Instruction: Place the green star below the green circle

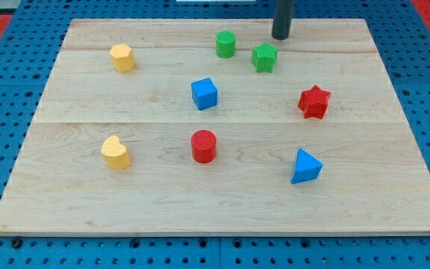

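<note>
Dark and straight, the rod ends in my tip (281, 36), which rests on the far part of the wooden board (394, 202), right of centre. It has no jaws to open or close; it is a bare rod end, holding nothing and touching no block.

Just near and left of my tip sits the green star (264, 57), close beside it but with a sliver of board showing between them. Left of the star, and slightly farther away, stands the green circle (225, 44), near the star but apart from it.

The coming move turns on this: the star lies toward the near-left of my tip, so my tip is already on the star's far-right side. By my judgement a push from here would drive the star near and leftward, toward the spot on the near side of the circle where it belongs. The risk is a glancing contact that spins the star or sends it into the circle.

Farther out, a blue cube (204, 94) sits near that destination, on the star's likely path, and a red star (313, 101) lies to the right.
</note>
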Available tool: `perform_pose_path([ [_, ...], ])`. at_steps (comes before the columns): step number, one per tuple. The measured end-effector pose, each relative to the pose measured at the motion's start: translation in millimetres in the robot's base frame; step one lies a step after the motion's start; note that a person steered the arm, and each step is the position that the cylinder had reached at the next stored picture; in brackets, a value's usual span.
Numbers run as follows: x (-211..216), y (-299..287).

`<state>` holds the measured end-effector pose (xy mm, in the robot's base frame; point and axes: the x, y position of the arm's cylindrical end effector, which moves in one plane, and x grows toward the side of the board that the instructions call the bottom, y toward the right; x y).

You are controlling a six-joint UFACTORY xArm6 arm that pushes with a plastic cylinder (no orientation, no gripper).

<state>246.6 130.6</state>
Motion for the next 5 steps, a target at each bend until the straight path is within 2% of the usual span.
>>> perform_pose_path([
  [1,32,-8],
  [2,78,-44],
  [3,90,-74],
  [4,94,-50],
  [5,122,-59],
])
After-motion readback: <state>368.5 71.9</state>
